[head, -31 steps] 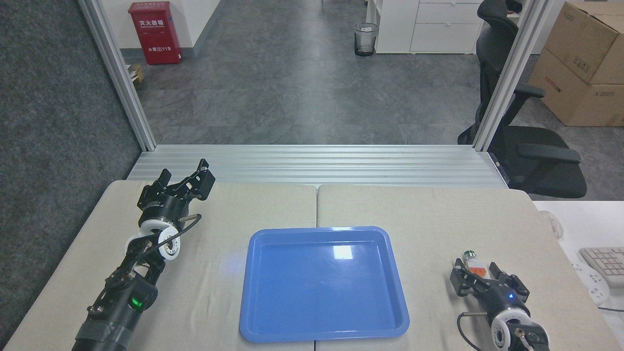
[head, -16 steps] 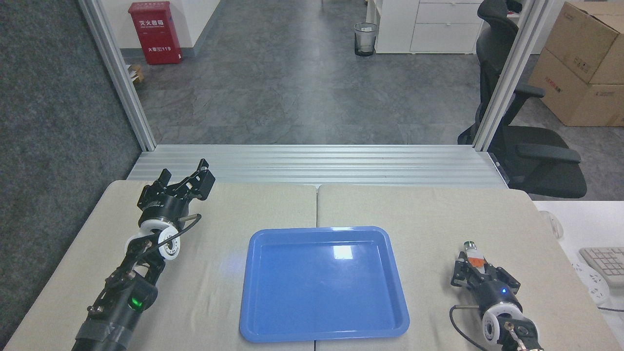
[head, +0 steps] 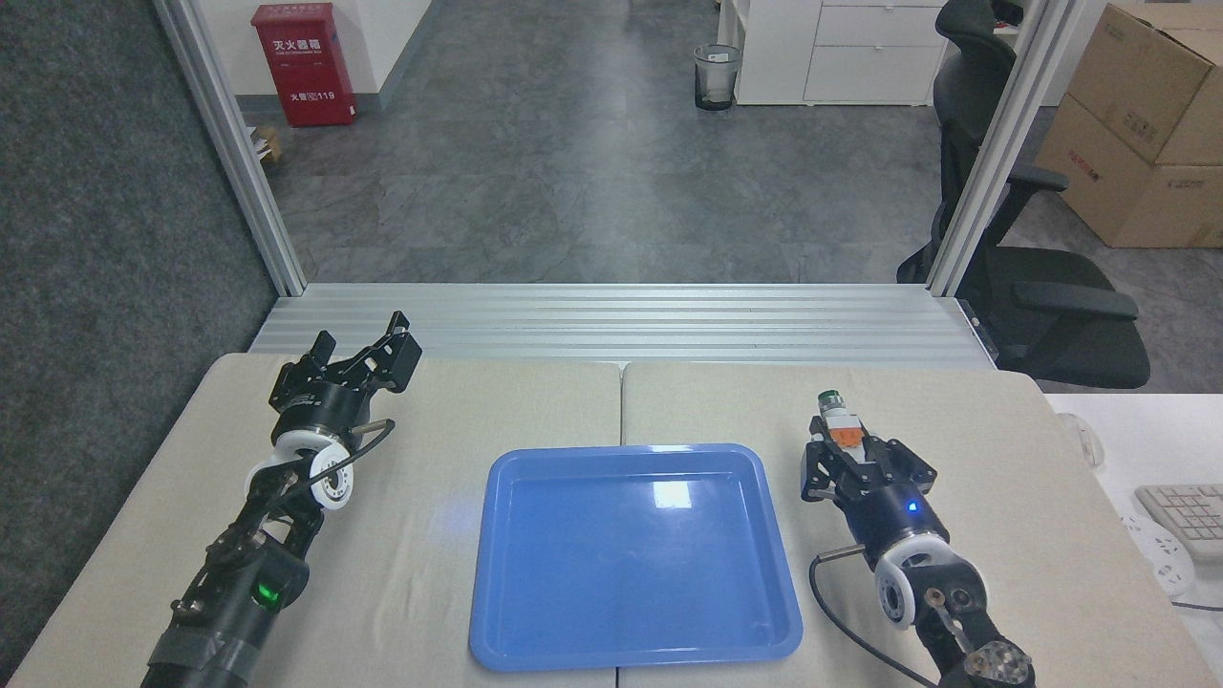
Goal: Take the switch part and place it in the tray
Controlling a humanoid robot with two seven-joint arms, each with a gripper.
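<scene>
Two arms enter from the near edge of the table. Nearest, right of centre, the right gripper pinches the switch part between its fingers, the orange piece showing just above the jaws and the round silver-green end pointing away from the robot. Compared with half a second earlier, this gripper has risen from the table and travelled leftward and away from the robot; the part has come along with it, which suggests the grasp is secure and the pick-up step complete. The part now appears to hang just right of the tray, near its far right corner and not yet over its floor. The tray, centred on the table, holds nothing. Remaining work, by this reading: a short leftward carry over the raised rim, then lowering and release. Farther back on the left, the left gripper rests with fingers spread and empty, unchanged in position, well apart from tray and part.
</scene>
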